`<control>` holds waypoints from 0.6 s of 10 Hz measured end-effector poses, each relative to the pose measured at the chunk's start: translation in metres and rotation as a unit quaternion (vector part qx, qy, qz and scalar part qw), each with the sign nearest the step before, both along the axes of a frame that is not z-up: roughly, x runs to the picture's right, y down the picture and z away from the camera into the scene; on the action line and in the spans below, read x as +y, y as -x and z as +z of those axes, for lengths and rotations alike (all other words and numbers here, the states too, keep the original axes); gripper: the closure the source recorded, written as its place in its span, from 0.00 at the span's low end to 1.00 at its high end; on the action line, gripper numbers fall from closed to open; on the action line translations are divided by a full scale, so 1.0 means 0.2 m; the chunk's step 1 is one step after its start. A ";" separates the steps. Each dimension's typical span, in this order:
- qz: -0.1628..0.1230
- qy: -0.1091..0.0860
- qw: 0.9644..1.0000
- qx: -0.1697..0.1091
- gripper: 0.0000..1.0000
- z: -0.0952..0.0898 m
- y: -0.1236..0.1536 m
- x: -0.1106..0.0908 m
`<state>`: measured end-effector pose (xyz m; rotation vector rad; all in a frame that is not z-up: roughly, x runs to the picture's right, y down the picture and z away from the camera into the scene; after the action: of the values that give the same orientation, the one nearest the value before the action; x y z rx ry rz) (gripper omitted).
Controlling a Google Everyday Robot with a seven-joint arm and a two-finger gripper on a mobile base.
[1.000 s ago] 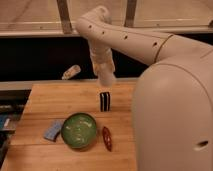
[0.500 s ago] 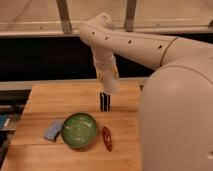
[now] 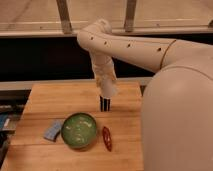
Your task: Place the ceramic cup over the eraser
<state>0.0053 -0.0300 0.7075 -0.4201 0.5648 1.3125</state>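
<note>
The eraser (image 3: 105, 104), a small upright black block with white stripes, stands on the wooden table (image 3: 55, 100) just behind the green bowl. My gripper (image 3: 106, 84) hangs straight above it at the end of the cream arm that reaches in from the right. It is shut on the white ceramic cup (image 3: 109, 90). The cup's lower edge sits right at the eraser's top, and only the eraser's lower part shows beneath it. Cup and fingers blend together, so their outlines are hard to separate.
A green bowl (image 3: 79, 131) sits at the table's front middle. A flat pale-blue piece (image 3: 52, 131) lies to its left and a red elongated object (image 3: 107, 138) to its right. My bulky body (image 3: 180, 120) fills the right side. A dark wall and rail run behind the table.
The arm has swung right and come down, bringing the cup from beside and above the eraser to directly over its top. A pale object at the table's back left no longer shows.
</note>
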 end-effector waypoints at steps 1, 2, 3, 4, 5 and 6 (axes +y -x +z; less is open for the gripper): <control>-0.001 0.000 1.000 -0.004 1.00 0.01 0.02 0.01; -0.002 0.001 1.000 -0.008 1.00 0.02 0.04 0.02; -0.004 0.002 1.000 -0.013 1.00 0.03 0.06 0.02; -0.006 0.003 1.000 -0.016 1.00 0.05 0.08 0.03; -0.006 0.004 1.000 -0.019 1.00 0.06 0.09 0.03; -0.004 0.003 1.000 -0.024 1.00 0.08 0.09 0.03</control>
<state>-0.0133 -0.0237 0.7240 -0.4530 0.5312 1.2904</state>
